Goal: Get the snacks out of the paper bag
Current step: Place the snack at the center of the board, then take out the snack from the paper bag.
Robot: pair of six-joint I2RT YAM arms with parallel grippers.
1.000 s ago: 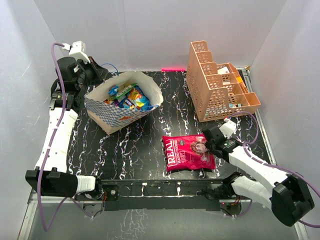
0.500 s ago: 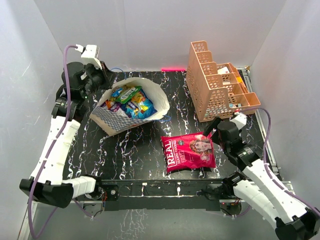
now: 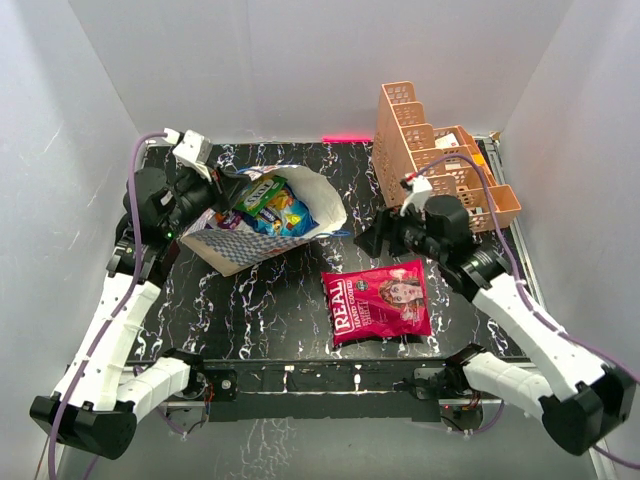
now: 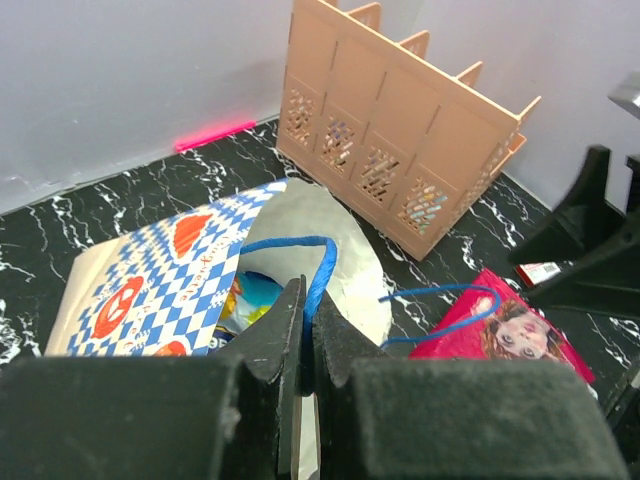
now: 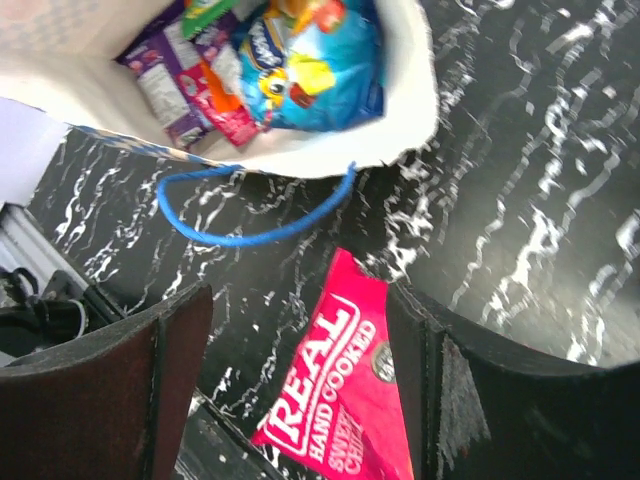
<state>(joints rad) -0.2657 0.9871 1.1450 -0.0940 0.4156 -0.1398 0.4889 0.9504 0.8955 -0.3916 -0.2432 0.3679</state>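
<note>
The paper bag (image 3: 235, 240) stands tilted on the surface (image 3: 290, 320), with its mouth turned towards the right arm. It is held only by one handle: the left fingers (image 4: 300, 305) are pinched shut on its blue cord. The small snacks (image 3: 265, 205) are heaped just inside the mouth (blue, purple and orange packets can be made out). The large red bag (image 3: 378, 303) marked "REAL" already lies flat on the surface, apart from the paper bag. The right fingers (image 3: 375, 240) are spread wide and empty. They hang above the gap between the mouth and the red bag.

Several failures can be expected from this position:

- **Cord slipping:** Thin cord is poorly secured by so narrow a pinch. If the cord is pulled out, the bag would probably slump and its mouth close over the packets.
- **Cord snagging:** The second cord loop (image 5: 250, 225) juts out in the air from the rim. It could be hooked by a finger on the way in, and the whole bag dragged.
- **Bag pushed back:** The bag may be shoved backwards by the reach rather than entered.
- **Poor grasp:** Glossy foil is likely to slide out of a shallow grasp, or two packets may be taken together.
- **Red bag disturbed:** The red bag could be swept aside if the descent is made too near it.
</note>
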